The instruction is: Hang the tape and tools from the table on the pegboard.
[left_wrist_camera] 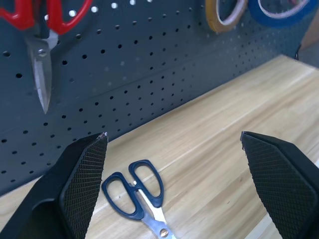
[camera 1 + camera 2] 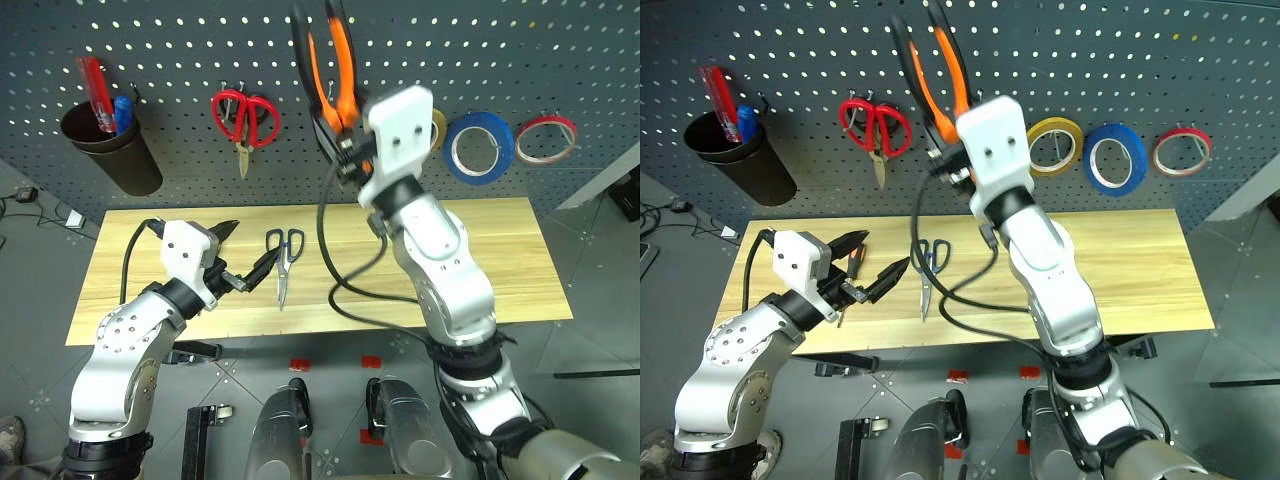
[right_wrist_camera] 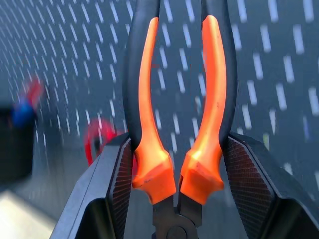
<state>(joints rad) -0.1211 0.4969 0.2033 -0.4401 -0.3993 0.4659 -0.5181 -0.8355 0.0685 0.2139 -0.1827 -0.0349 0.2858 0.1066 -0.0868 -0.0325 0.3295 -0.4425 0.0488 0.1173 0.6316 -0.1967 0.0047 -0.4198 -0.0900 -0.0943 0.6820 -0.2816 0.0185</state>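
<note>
My right gripper [image 2: 350, 148] is shut on the orange-and-black pliers [image 2: 332, 70], held high with the handles up in front of the dark pegboard [image 2: 180, 40]. In the right wrist view the pliers [image 3: 174, 149] sit between both fingers [image 3: 114, 199]. My left gripper [image 2: 244, 250] is open and empty, hovering over the table [image 2: 480, 260] just left of the dark-handled scissors [image 2: 283, 255]. The left wrist view shows those scissors [image 1: 137, 191] lying flat between and beyond its fingers [image 1: 84, 179]. The blue tape [image 2: 480, 147] hangs on the pegboard at the right.
Red-handled scissors [image 2: 245, 118] hang on the pegboard left of the pliers. A yellow tape ring [image 2: 1055, 145] and a thin red tape ring [image 2: 546, 139] flank the blue one. A black cup [image 2: 110, 150] with a red screwdriver hangs at far left.
</note>
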